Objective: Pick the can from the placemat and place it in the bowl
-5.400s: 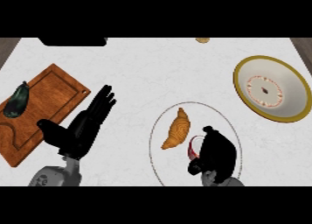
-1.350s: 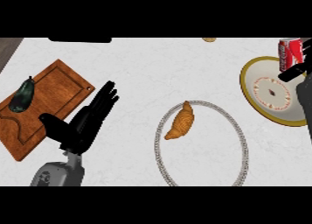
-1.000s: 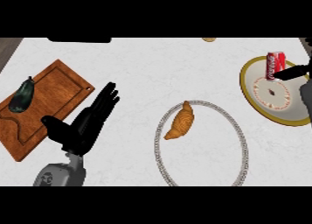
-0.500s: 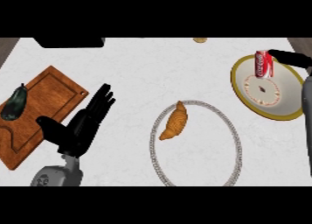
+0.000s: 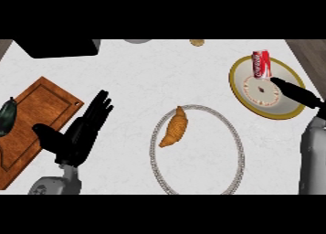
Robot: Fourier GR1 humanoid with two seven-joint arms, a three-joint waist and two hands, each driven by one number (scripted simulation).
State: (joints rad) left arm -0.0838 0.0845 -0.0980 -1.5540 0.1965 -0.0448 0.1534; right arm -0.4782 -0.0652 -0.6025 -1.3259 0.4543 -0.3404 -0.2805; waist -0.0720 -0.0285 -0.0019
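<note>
Only the head view here, looking steeply down on a white, faintly speckled tabletop (image 5: 138, 82). Dark wood-look flooring peeks out past the far left and far right corners.

The red can (image 5: 261, 63) is at the far rim of the bowl (image 5: 241, 93), a cream bowl with a yellow-gold rim, over by the tabletop's far right corner. It looks like it's resting on or just inside the rim, label showing; hard to say if it's fully upright. The right robot hand (image 5: 295, 93) stretches over the near right side of the bowl with fingers out straight, apart from the can, not gripping anything. Its grey forearm runs down the right edge.

In the middle near part of the tabletop sits a clear round placemat or plate with a beaded grey rim (image 5: 235, 151), and a croissant (image 5: 175, 127) lies on its far left portion.

The left robot hand (image 5: 80, 132) is at the near left, fingers relaxed and spread, pointing away, holding nothing, right beside a wooden cutting board (image 5: 44, 105). The board runs along the left edge, and a dark green-black eggplant (image 5: 2, 119) lies on its left side.

Along the far edge: a black boxy thing (image 5: 57, 47) at the left, a small grey round item (image 5: 137, 41), and a small tan object (image 5: 197, 42), all too cut off to identify.
</note>
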